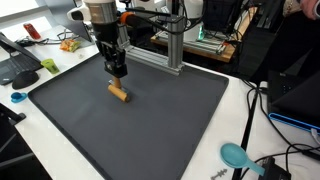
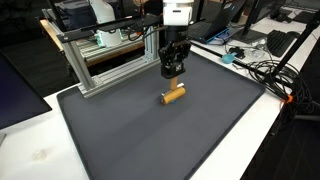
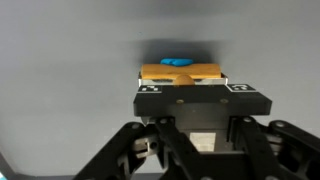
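1. Far left, a small teal piece lies off the black mat, at about 9 o'clock from the tool. It is well apart and no hindrance.
2. The tool hangs upright over the mat's left-rear part. The wooden block hangs right below it, at 6 o'clock in both exterior views, lifted off the mat. The block is held by its handle.
3. The fingers are closed on the handle, but I cannot tell how far apart they stand. The exterior views are too small, and the wrist view shows only the fingertips framing the block, with a blue thing beyond it.
4. As I judge it, the step in hand is holding the block above the mat. A move down would call for the grip kept on the handle and a straight, slow descent. If the block is round, it may roll once let go.
5. At 1 to 2 o'clock from the tool, the aluminium frame stands at the mat's rear edge, near. Swings that way have the least room.
6. From 3 to 5 o'clock the mat lies open to its right edge, which gives the widest room. Beyond it on the white desk, cables and a teal scoop lie well apart.
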`<state>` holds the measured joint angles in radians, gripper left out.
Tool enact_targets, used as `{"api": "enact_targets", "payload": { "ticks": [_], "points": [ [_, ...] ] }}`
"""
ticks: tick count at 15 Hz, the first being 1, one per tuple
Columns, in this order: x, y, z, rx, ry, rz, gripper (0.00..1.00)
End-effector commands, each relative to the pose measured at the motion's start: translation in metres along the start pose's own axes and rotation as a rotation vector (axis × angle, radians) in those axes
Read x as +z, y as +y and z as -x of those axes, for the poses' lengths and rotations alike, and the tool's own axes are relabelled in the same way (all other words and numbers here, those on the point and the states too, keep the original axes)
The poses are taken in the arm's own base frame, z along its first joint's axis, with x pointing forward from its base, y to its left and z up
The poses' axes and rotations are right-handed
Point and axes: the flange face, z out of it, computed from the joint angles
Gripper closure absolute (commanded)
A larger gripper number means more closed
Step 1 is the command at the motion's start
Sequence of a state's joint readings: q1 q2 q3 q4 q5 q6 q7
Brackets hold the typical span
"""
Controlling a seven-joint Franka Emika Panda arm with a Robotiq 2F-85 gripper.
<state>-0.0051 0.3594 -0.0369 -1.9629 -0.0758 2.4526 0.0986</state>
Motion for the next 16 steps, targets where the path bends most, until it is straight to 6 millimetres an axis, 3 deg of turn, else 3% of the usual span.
{"api": "enact_targets", "payload": {
  "ticks": [1, 16],
  "points": [
    [0.0390, -0.0035, 0.0105, -0.011, -0.115, -0.018, 0.78],
    [0.0368, -0.0033, 0.0089, -0.023, -0.220, -0.019, 0.78]
  ]
}}
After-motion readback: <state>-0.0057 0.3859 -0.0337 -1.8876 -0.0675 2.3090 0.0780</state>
